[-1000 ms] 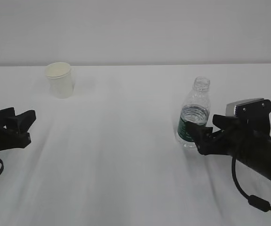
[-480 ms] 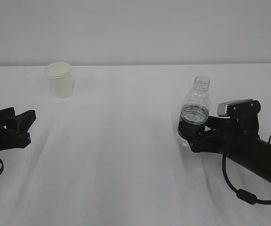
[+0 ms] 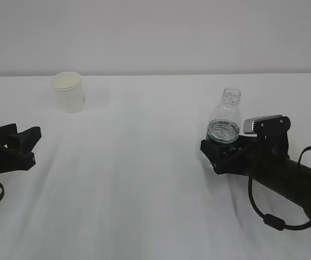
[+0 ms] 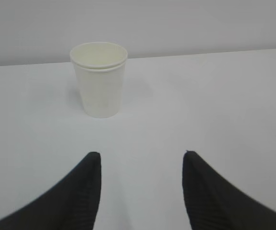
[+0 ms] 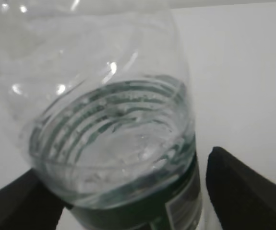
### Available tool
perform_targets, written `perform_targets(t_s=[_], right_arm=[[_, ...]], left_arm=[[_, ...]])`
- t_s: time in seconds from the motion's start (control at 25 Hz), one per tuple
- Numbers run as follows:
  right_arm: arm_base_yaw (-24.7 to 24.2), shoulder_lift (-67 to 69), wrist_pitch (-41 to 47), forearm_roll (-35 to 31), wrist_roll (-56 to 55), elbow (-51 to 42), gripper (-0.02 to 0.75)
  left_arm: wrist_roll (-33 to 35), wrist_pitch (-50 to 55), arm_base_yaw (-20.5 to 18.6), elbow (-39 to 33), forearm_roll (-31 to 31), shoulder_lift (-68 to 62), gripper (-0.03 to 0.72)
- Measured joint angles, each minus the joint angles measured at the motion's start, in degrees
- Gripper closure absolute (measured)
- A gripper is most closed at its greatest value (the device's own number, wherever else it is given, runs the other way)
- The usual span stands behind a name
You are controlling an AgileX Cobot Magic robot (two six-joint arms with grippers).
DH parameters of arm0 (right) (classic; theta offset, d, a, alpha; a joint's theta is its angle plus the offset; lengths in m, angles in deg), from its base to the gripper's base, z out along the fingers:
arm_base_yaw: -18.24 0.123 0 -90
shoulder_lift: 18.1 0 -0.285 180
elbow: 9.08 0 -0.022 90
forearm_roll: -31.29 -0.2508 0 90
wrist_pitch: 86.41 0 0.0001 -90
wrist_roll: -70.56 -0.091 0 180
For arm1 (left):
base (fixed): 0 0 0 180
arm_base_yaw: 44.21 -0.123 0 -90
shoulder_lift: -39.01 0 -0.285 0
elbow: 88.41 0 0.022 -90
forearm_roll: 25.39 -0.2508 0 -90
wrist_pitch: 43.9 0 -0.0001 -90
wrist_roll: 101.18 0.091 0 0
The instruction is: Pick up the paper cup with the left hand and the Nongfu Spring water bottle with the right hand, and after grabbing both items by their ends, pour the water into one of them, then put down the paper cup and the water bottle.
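The off-white paper cup (image 3: 68, 92) stands upright at the far left of the table; in the left wrist view the paper cup (image 4: 99, 79) is straight ahead, well beyond the fingertips. My left gripper (image 3: 33, 145) (image 4: 141, 160) is open and empty, low at the left edge. The Nongfu Spring water bottle (image 3: 225, 115) (image 5: 114, 120) stands upright and capless at the right, with water (image 5: 118, 143) up to the top of its green label. My right gripper (image 3: 212, 154) (image 5: 123, 163) is open, its jaws on either side of the bottle's labelled lower part, with a gap at the right finger (image 5: 243, 191).
A white cloth-covered table (image 3: 133, 179) runs back to a plain pale wall (image 3: 155, 32). The right arm's black cable (image 3: 263, 211) loops down onto the cloth near the front right.
My right arm has slid left, so its jaws now straddle the bottle's lower part instead of stopping beside it. The left arm, the cup and the bottle have stayed put.
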Motion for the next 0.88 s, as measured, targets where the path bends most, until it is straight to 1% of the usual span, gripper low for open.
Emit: perform_targets(t_s=[0.88], right_arm=[[0.0, 1.5, 0.0, 0.88, -0.23, 2.79, 0.089]], left_arm=[[0.0, 0.0, 0.0, 0.0, 0.0, -0.12, 0.3]])
